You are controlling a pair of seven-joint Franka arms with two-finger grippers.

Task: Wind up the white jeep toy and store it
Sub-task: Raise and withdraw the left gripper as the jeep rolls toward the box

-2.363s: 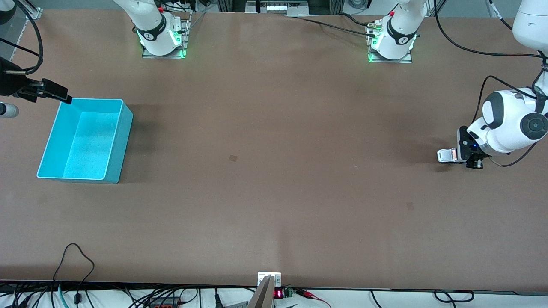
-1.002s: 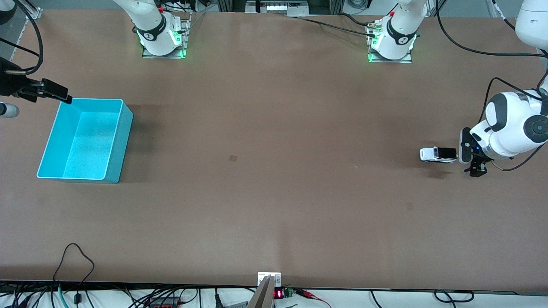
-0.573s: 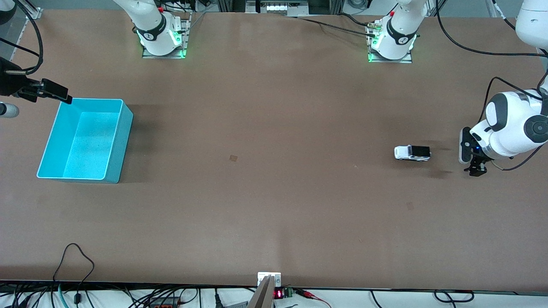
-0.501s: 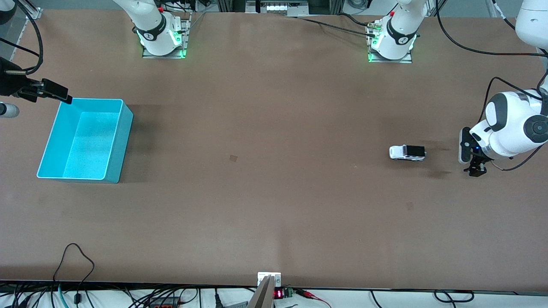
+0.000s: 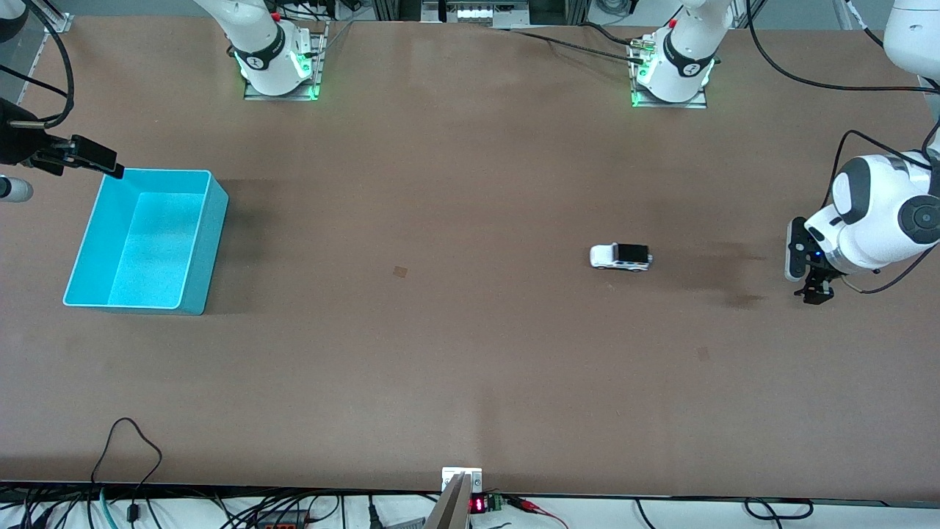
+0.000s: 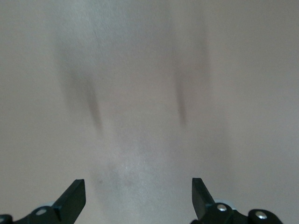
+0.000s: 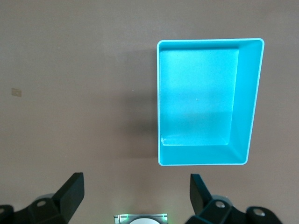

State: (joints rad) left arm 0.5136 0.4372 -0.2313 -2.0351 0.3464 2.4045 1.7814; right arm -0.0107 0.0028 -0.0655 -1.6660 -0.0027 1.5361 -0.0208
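Brown table, white jeep toy on it alone toward the left arm's end, well apart from teal bin. Left gripper low over bare tabletop, fingers spread wide, holding nothing. Right gripper waiting high near the bin, equally wide apart, empty.

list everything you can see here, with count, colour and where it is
white jeep toy: one, white with a black rear roof panel, standing on the table between the two pincers, toward the left arm's end
bin: one, teal, nothing in it, on the table toward the right arm's end
table: one, brown
left pincer: one, black, open, holding nothing, low over the table at the left arm's end
right pincer: one, black, open, holding nothing, up above the table beside the bin
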